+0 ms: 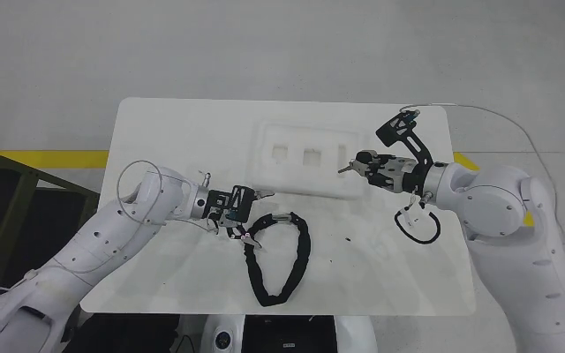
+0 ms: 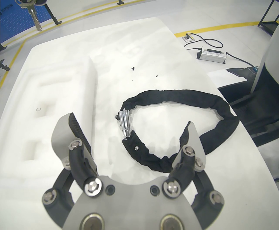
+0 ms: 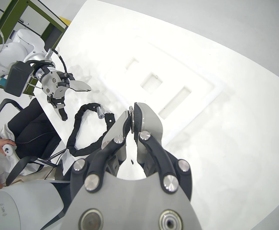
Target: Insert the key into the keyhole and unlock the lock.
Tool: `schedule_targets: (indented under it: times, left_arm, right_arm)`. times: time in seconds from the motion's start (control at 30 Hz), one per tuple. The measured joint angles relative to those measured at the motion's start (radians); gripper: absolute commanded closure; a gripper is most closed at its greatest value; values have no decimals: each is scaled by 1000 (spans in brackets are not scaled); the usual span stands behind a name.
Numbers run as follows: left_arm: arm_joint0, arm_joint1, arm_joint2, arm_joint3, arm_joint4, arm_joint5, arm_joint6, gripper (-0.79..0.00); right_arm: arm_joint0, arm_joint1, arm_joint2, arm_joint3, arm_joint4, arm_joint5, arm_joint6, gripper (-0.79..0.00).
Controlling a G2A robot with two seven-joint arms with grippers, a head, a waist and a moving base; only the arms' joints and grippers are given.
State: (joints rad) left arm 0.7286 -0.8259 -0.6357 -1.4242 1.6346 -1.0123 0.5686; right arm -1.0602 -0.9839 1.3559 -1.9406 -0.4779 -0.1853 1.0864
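A black fabric-sleeved chain lock [image 1: 284,260] lies as a loop on the white table, its chrome lock cylinder [image 2: 125,126] at the loop's far end. My left gripper [image 1: 251,214] hovers open just left of the cylinder, with its fingers [image 2: 75,128] spread on either side of that end of the chain [image 2: 187,98]. My right gripper [image 3: 131,118] is held above the table's right half, shut on the head of a silver key [image 3: 131,120]. The key's blade [image 2: 36,18] points toward the lock.
A white foam tray [image 1: 311,161] with three rectangular pockets lies at the table's centre back, between the two arms. Small dark specks [image 2: 133,68] dot the table beyond the chain. The table's front edge [image 1: 353,309] runs close below the chain loop.
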Motion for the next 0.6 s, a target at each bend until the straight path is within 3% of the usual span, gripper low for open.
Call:
schedule_targets:
  times: [0.6]
  left_arm:
    - [17,-1,3,5,-4,7,-29,-785]
  right_arm:
    - [0,0,0,0,0,0,0,0]
